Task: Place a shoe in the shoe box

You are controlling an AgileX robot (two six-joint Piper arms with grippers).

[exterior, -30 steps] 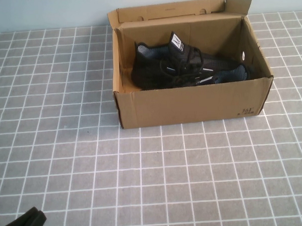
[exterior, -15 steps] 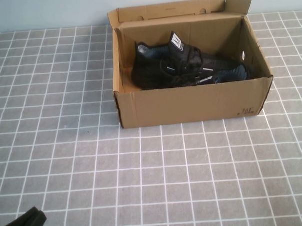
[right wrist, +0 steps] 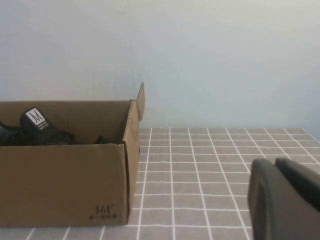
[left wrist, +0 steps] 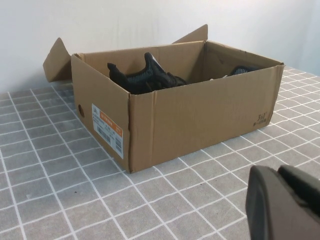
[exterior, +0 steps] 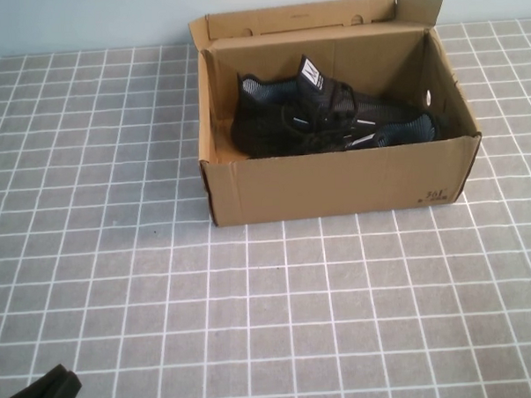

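Shoe first: the shoe (exterior: 388, 128) lay inside the shoe box (exterior: 335, 183), low across the box's middle, with its twin (exterior: 284, 123) beside it, tongue tab standing up. The box stood open, lid flap thrown back, close to the far edge of the worktop (exterior: 253, 323) and a little right of its middle.

From where I stood, nothing had changed over the last second. The box had not shifted on the grid, neither shoe had stirred, and no arm had gone near them. The left gripper (exterior: 38, 396) sat unmoved at the near left corner of the worktop, low and well apart from the box, its fingers pressed together on nothing. The right gripper (right wrist: 286, 200) did not show from above. Its own camera had it low over the worktop off the box's right end, well clear of the cardboard, fingers likewise closed and empty.

I took that stillness to mean the job was finished. With the shoe resting in the box and both arms drawn off and idle, I saw no step left in hand, unless someone wanted the lid folded down, which the task did not ask for.
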